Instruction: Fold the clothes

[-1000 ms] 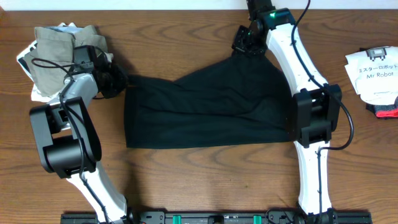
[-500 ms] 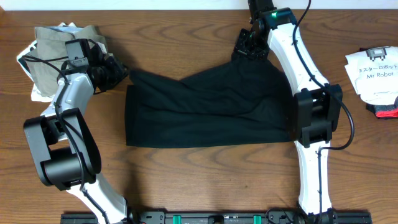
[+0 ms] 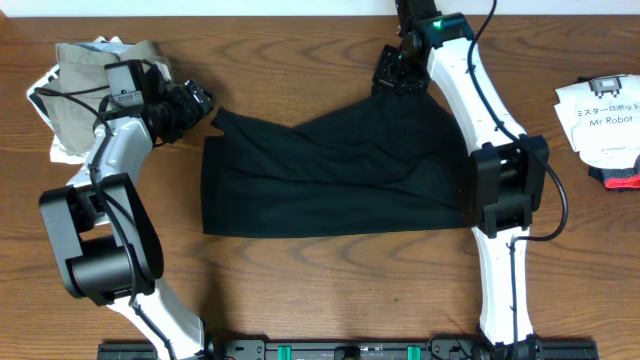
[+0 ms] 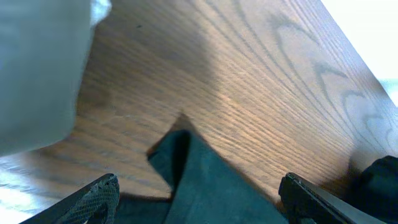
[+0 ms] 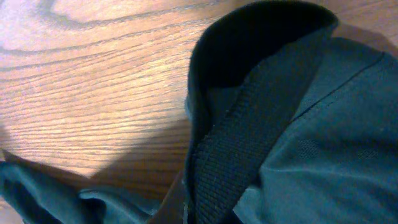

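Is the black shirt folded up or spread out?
Spread out, not a compact fold: the black shirt covers a wide stretch of table.

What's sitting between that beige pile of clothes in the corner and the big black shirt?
From overhead, only the left gripper and its wrist, over the wooden table. The beige pile is behind it and the black shirt starts just past its fingertips.

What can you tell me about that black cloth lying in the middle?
The black shirt is soft, matte fabric, spread as a rough, wrinkled rectangle flat on the wooden table. Its far right corner peaks up where the right jaws seem to pinch a ribbed edge; its far left corner lies just past the open left jaws.
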{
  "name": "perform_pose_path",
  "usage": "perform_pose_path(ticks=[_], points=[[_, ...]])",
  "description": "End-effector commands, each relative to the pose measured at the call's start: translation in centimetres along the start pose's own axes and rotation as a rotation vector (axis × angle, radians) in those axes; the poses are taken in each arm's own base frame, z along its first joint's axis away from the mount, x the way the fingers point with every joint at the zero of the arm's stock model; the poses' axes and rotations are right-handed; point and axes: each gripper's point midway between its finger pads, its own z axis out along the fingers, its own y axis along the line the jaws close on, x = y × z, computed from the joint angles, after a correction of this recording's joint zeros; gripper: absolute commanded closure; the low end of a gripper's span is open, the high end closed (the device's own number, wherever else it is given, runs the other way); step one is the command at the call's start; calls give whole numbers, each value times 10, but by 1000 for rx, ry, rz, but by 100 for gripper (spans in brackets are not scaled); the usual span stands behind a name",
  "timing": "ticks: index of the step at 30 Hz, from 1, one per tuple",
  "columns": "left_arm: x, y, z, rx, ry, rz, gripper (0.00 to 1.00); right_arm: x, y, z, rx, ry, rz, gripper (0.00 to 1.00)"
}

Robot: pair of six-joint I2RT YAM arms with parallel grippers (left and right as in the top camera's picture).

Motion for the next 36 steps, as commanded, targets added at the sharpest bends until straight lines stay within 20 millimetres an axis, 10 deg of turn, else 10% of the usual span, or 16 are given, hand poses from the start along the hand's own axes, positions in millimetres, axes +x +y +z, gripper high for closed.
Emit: perform_pose_path(ticks=[1, 15, 23, 31, 36], points=[[5, -8, 13, 17, 17, -5, 15, -1, 19, -17, -29, -38, -45, 99], [15, -16, 47, 47, 25, -32, 21, 7, 23, -16, -28, -16, -54, 99], [25, -16, 58, 47, 53, -43, 45, 11, 21, -16, -20, -4, -52, 99], [35, -19, 63, 42, 82, -45, 92, 11, 18, -16, -15, 1, -48, 99], [38, -5, 59, 13, 104, -80, 94, 5, 4, -18, 24, -8, -39, 99]])
